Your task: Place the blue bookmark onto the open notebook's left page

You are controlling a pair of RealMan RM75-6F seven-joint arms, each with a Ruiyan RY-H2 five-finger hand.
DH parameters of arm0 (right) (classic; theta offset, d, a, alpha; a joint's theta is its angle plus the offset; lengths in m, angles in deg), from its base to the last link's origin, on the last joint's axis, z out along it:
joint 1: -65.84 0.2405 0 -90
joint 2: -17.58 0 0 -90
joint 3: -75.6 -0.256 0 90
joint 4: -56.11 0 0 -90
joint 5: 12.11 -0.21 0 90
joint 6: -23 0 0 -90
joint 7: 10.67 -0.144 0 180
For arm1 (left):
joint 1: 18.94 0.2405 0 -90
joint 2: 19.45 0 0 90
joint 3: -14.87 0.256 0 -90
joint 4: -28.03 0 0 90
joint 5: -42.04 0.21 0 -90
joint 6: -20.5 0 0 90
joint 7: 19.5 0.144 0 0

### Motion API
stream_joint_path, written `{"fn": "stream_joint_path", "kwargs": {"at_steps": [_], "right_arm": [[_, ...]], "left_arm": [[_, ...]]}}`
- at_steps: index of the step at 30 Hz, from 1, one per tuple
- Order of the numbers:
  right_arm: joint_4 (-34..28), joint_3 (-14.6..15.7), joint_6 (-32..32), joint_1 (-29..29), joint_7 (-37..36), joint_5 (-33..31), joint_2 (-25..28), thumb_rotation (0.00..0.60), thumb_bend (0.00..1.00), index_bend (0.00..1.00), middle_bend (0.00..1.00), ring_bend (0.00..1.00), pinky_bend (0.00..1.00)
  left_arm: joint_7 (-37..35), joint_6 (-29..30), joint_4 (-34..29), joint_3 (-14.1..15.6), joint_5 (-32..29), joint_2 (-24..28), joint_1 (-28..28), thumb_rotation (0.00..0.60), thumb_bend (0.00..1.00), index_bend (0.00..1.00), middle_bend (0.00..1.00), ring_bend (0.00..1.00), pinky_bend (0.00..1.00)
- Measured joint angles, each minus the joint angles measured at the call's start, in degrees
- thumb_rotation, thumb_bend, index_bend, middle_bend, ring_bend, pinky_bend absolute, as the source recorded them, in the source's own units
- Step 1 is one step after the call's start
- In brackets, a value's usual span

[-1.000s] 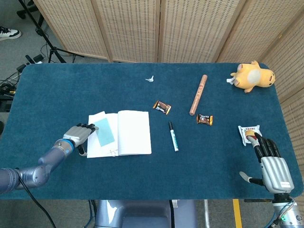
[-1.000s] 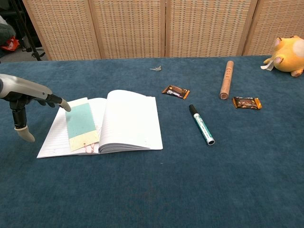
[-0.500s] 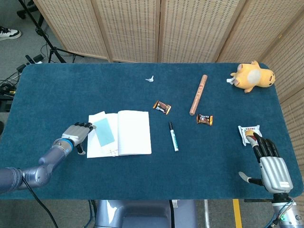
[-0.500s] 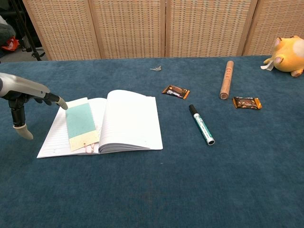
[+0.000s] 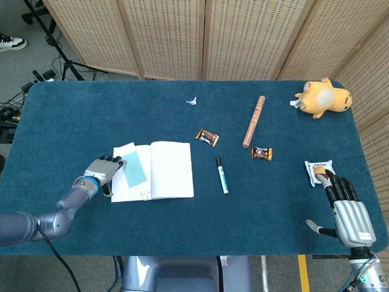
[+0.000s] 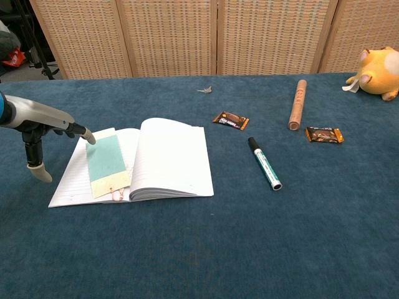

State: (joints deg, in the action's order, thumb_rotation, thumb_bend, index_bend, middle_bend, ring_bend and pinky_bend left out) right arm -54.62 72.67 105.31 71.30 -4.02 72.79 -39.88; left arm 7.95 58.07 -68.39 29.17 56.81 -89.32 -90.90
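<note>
The open notebook (image 5: 170, 170) (image 6: 168, 159) lies left of the table's middle. The pale blue bookmark (image 5: 135, 168) (image 6: 107, 161) lies flat on its left page, with a cream strip at its near end. My left hand (image 5: 103, 171) (image 6: 43, 134) hovers at the notebook's left edge with its fingers apart and nothing in it. One fingertip (image 6: 89, 137) is at the bookmark's far left corner; I cannot tell whether it touches. My right hand (image 5: 345, 204) rests near the table's front right edge, fingers stretched out and empty.
A marker (image 5: 222, 175) (image 6: 265, 163) lies right of the notebook. Two candy wrappers (image 5: 207, 137) (image 5: 262, 153), a brown tube (image 5: 253, 121), a yellow plush toy (image 5: 323, 98) and a small paper scrap (image 5: 192, 101) lie beyond. A snack packet (image 5: 318, 170) sits just ahead of my right hand.
My left hand drew a little away to the left, then shifted back right toward the notebook's edge. The bookmark and my right hand have not moved.
</note>
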Motion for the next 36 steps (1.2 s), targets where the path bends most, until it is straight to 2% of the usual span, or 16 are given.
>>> {"fn": "stream_joint_path", "kwargs": {"at_steps": [14,36], "right_arm": [[0.1,-0.1,0.2,-0.1,-0.4,0.2,0.1,0.6,0.1,0.0,0.0,0.0,0.0],[0.3,-0.3,0.3,-0.2,-1.1,-0.1,0.3,0.6,0.1,0.0,0.0,0.0,0.0]], "left_arm": [[2.7,1.6,0.6,1.6,-4.3,-2.4,-2.1,0.6,0.21,0.0,0.0,0.0,0.0],[6.1,4.6,1.1,1.1,-6.6,-5.0,-3.4,0.6,0.21,0.0,0.0,0.0,0.0]]}}
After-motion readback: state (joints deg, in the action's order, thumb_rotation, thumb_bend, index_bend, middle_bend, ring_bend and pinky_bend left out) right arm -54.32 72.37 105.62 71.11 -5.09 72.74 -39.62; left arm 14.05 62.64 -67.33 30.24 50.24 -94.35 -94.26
